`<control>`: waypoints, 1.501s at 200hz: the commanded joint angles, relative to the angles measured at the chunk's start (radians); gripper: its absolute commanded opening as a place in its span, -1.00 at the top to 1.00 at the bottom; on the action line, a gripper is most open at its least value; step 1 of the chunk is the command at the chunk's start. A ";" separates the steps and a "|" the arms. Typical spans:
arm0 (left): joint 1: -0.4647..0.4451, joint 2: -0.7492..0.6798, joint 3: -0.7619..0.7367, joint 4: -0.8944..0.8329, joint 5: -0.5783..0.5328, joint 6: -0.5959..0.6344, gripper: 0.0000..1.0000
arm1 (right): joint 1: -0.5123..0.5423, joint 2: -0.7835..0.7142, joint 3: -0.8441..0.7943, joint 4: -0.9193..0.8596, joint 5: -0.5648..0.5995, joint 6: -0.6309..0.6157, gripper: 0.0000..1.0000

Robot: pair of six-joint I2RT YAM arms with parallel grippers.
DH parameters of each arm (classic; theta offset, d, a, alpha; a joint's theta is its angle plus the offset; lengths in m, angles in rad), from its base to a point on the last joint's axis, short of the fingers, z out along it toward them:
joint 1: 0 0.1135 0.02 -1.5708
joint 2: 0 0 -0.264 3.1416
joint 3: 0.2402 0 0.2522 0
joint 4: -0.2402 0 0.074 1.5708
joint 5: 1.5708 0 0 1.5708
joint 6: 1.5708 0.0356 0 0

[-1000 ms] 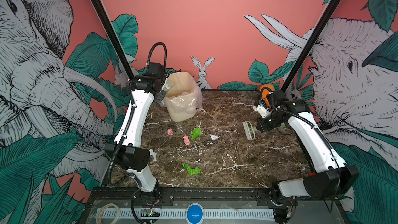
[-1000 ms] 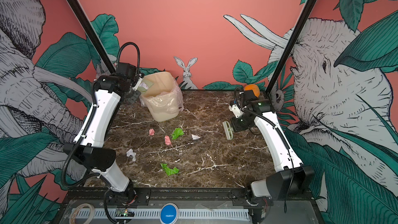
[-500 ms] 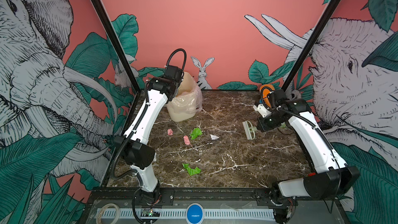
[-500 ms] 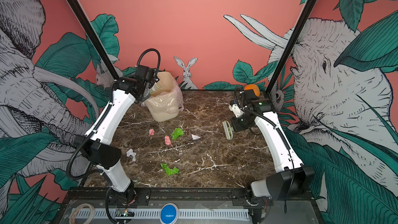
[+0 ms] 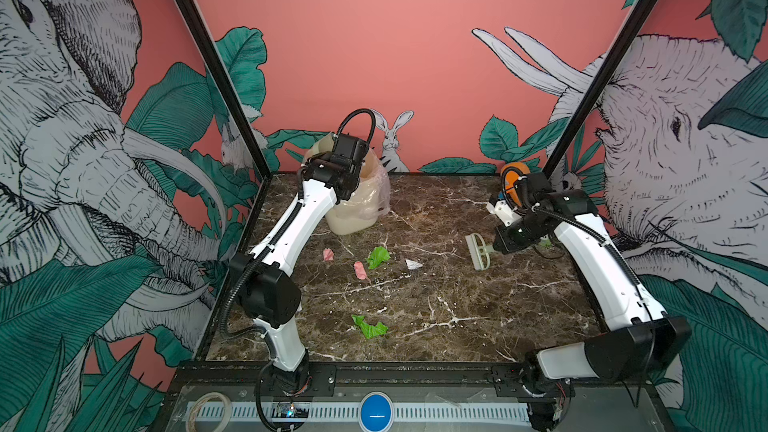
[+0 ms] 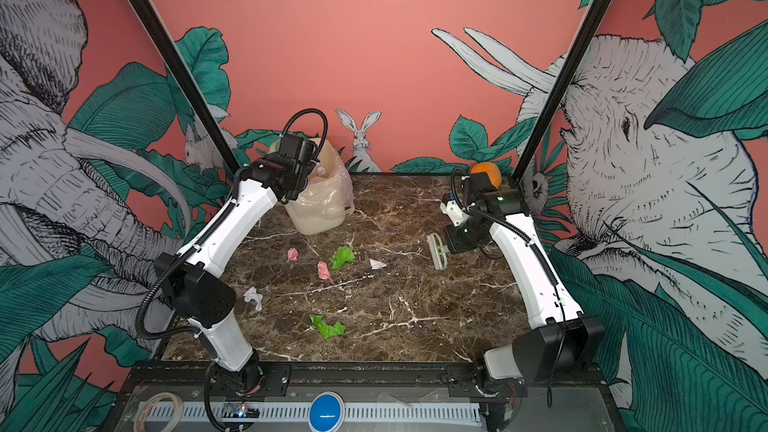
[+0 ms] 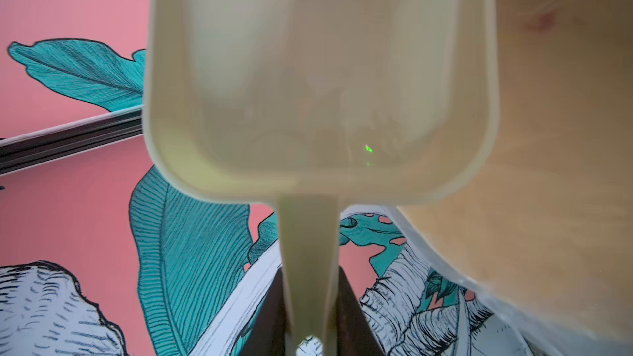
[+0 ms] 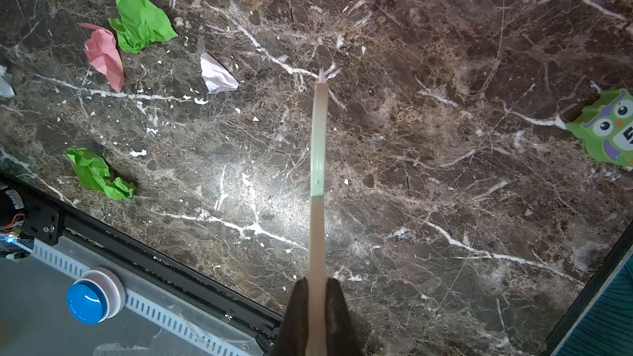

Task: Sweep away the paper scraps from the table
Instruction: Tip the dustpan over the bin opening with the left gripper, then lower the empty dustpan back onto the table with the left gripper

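White links (image 5: 297, 222), black joints (image 5: 270, 295) (ribbed black cables (image 5: 226, 305)).

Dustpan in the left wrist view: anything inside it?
Only a tiny green speck shows in the dustpan; otherwise it looks empty. Its far end blurs against the bin, unclear there.

Only a cut-off numeral "5" on the green owl toy (image 8: 604, 125)

Six paper scraps (image 6: 343, 256) lie on the table (image 6: 415, 317) (two green, two pink, two white), plus one bin (image 6: 320, 209), one brush (image 6: 436, 251), one dustpan (image 7: 308, 80).
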 commanded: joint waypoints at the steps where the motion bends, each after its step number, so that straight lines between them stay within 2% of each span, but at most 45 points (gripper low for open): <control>1: -0.006 -0.039 -0.003 0.059 -0.044 0.029 0.96 | -0.005 -0.017 -0.011 0.008 -0.022 0.002 1.00; 53: -0.009 -0.075 0.011 0.009 0.014 -0.071 0.95 | -0.005 -0.042 -0.041 0.024 -0.043 0.019 1.00; 116: -0.031 -0.170 0.091 -0.180 0.290 -0.376 0.93 | 0.037 -0.050 -0.077 0.079 -0.080 0.086 1.00; 151: -0.090 -0.314 -0.054 -0.225 0.495 -0.531 0.90 | 0.150 -0.028 -0.111 0.170 -0.092 0.179 1.00; 202: -0.142 -0.480 -0.256 -0.219 0.741 -0.693 0.87 | 0.280 0.060 -0.180 0.430 -0.198 0.360 1.00; 261: -0.146 -0.551 -0.386 -0.183 0.911 -0.777 0.82 | 0.317 0.168 -0.201 0.619 -0.260 0.479 1.00; 300: -0.150 -0.568 -0.460 -0.143 0.979 -0.808 0.80 | 0.317 0.229 -0.234 0.659 -0.266 0.534 1.00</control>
